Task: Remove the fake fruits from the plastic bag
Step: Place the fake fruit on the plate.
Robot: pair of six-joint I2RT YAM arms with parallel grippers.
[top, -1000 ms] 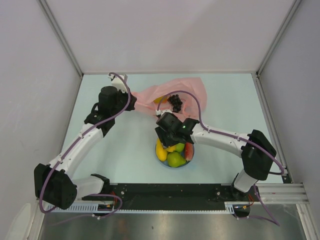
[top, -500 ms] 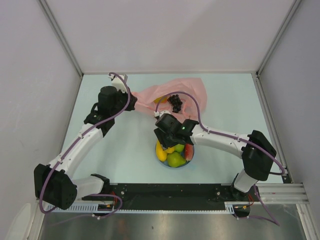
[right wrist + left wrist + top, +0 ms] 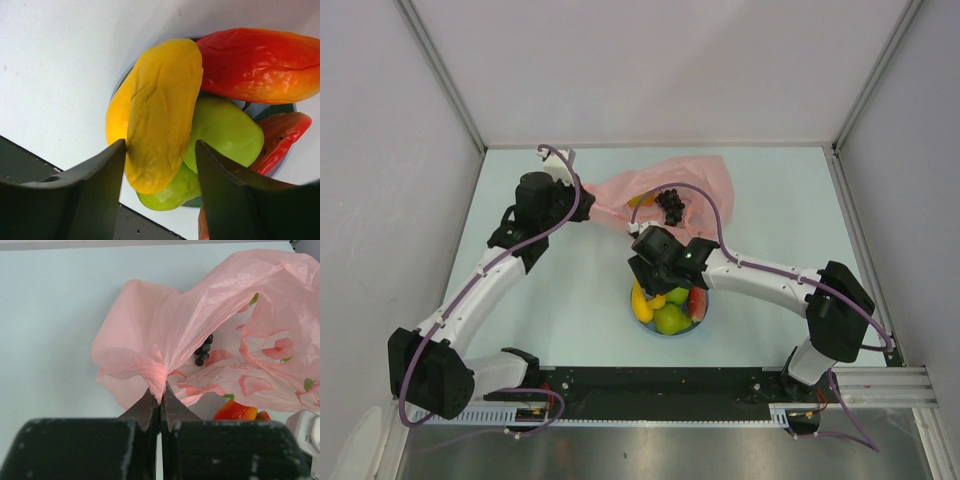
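Right claw (image 3: 161, 147) is holding still, open over plate (image 3: 272, 110) of fake fruits (image 3: 160, 110); left claw (image 3: 159, 401) is pinching plastic bag (image 3: 200, 325) holding grapes (image 3: 204, 351).

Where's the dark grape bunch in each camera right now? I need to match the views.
Top external: grape bunch just above centre, against the pink plastic bag.
Left wrist: grape bunch right of centre, peeking from under a bag fold.
Right wrist: not in it.
Shared landmark: the bag, in top and left wrist; right wrist shares the bowl of fruit with top.
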